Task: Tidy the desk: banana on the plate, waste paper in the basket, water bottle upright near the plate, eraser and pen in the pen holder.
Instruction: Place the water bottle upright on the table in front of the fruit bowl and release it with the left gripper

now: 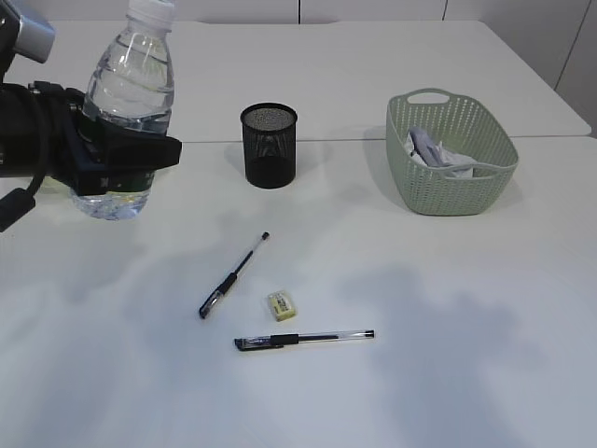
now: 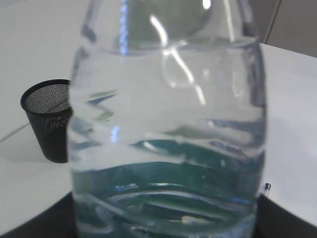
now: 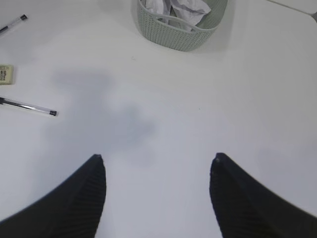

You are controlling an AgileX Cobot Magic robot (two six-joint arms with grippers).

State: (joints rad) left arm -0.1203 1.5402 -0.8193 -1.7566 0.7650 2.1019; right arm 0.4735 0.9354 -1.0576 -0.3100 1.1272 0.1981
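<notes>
My left gripper (image 1: 126,149) is shut on the water bottle (image 1: 131,75) at the far left, gripping its lower body. The bottle stands nearly upright, cap up, and fills the left wrist view (image 2: 168,124). The black mesh pen holder (image 1: 269,145) stands to its right. Two pens (image 1: 233,275) (image 1: 303,339) and the pale-yellow eraser (image 1: 282,305) lie on the desk (image 1: 420,327) in the middle front. The basket (image 1: 438,191) holds crumpled waste paper (image 1: 438,149). My right gripper (image 3: 157,159) hangs open over bare desk. The banana and the plate are mostly hidden behind my left gripper and the bottle.
A thin seam (image 1: 345,140) crosses the tabletop behind the pen holder. In the right wrist view the basket (image 3: 183,37) lies ahead, and the eraser (image 3: 5,74) and a pen (image 3: 27,106) are off to the left.
</notes>
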